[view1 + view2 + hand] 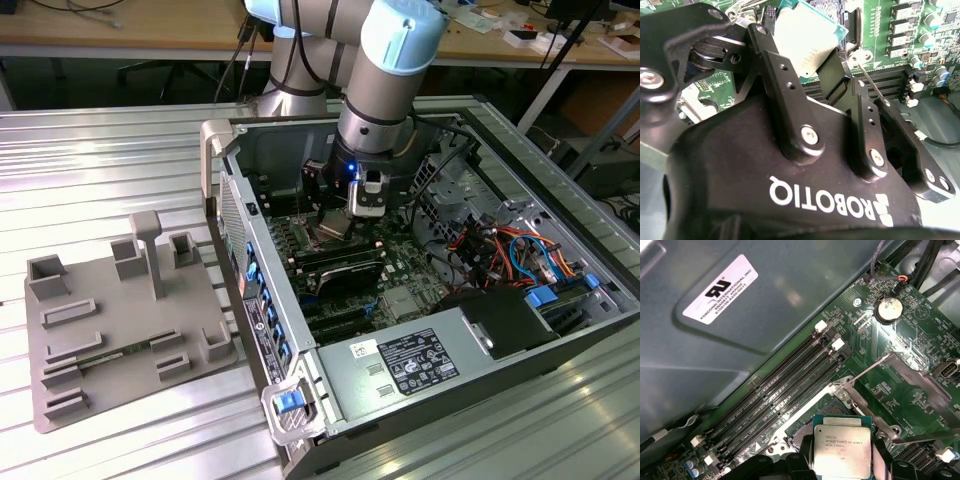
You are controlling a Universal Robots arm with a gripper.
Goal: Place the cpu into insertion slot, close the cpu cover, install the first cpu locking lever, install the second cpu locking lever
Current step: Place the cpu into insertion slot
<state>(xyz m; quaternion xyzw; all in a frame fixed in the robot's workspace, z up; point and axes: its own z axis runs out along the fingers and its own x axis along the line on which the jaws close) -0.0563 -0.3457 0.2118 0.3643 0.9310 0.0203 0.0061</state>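
My gripper (336,212) is inside the open computer case, low over the green board. It is shut on the cpu (842,450), a flat square chip with a silvery top and green edge, which is pinched by two opposite sides between the black fingers (886,460). The second wrist view shows the cpu (807,37) between the same fingers. The chip hangs just over the insertion slot (799,431), whose dark recess and silver rim peek out beside it. A thin locking lever (869,368) stands raised off the socket corner. The grey cpu cover (920,385) is tilted open behind it.
Long black memory slots (785,385) run beside the socket. The grey power supply box (410,365) and bundled cables (510,250) fill the case on the exterior view's right. A grey fixture plate (120,330) lies on the ribbed table at that view's left.
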